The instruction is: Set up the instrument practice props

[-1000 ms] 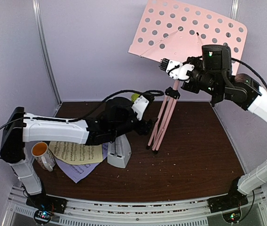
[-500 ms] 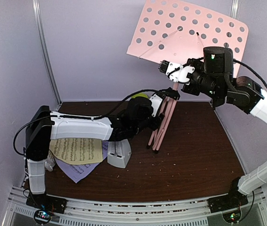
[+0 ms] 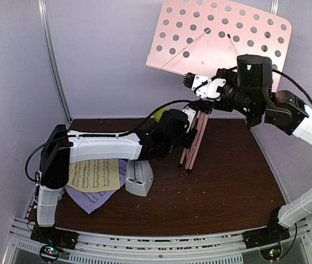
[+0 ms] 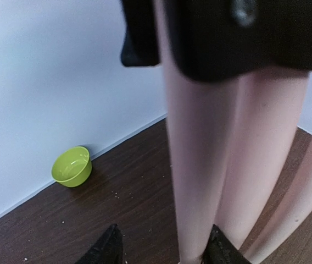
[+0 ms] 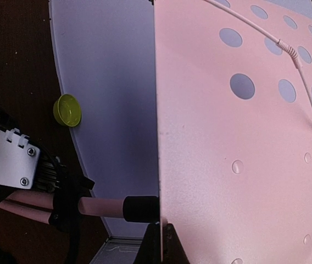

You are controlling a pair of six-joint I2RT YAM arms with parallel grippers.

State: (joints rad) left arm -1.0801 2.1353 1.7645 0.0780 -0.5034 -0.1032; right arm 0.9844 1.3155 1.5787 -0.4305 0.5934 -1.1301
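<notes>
The pink music stand has its perforated desk (image 3: 216,38) high at the back and its folded legs (image 3: 195,144) down on the table. My right gripper (image 3: 190,80) is shut on the desk's lower edge (image 5: 157,165), next to the black collar on the pole (image 5: 98,206). My left gripper (image 3: 191,132) reaches the legs. One leg (image 4: 197,165) stands between its open fingers, against the right finger (image 4: 222,252). The pale-grey metronome (image 3: 139,179) stands under the left arm. The yellow sheet (image 3: 94,175) lies on the lavender sheet (image 3: 90,199).
A lime-green bowl (image 4: 71,166) sits on the brown table by the back wall, also in the top view (image 3: 158,114). Side walls close the table in left and right. The left arm (image 3: 101,147) spans over the sheets and metronome.
My left arm has stretched right to the stand's legs and its jaws have narrowed around one leg. The stand's feet have shifted slightly right. The right gripper keeps its hold.
</notes>
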